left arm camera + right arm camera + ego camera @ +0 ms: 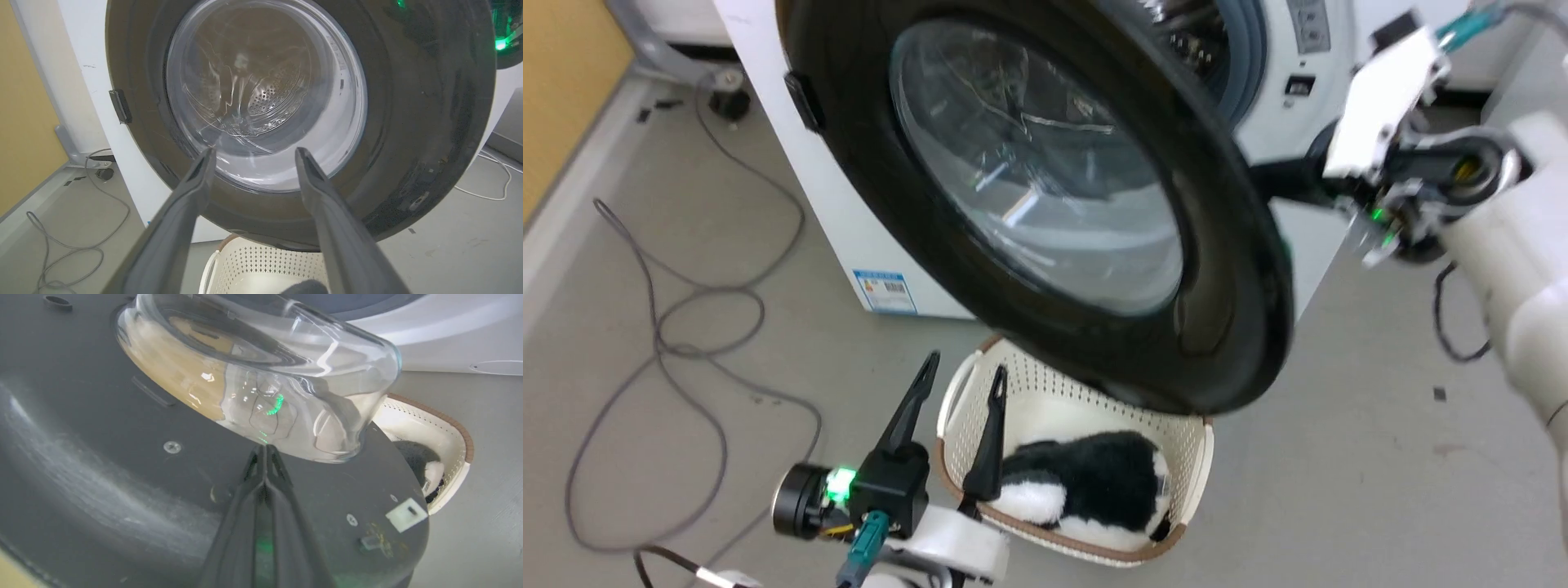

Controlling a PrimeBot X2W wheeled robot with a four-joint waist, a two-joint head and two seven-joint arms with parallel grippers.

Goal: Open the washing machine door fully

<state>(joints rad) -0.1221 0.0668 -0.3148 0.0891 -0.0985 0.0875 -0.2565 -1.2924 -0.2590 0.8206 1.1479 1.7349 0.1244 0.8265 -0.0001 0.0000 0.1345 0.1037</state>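
Two grippers, L gripper (965, 363) spread wide, R gripper (265, 448) pinched together at washing machine door (849, 188)

Washing machine door (1233, 269) showing glossy black plastic front, its glass bowl (1029, 163) looking clear and smooth. Inner face (102, 477) appearing matt dark grey, scuffed. Washing machine (81, 49) body looking smooth white. Basket (1054, 392) looking perforated cream plastic; toy (1086, 474) looking fluffy.

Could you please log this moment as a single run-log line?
washing machine door: partly open | right hand: shut, tips at its inner rim by the glass | left hand: open, free
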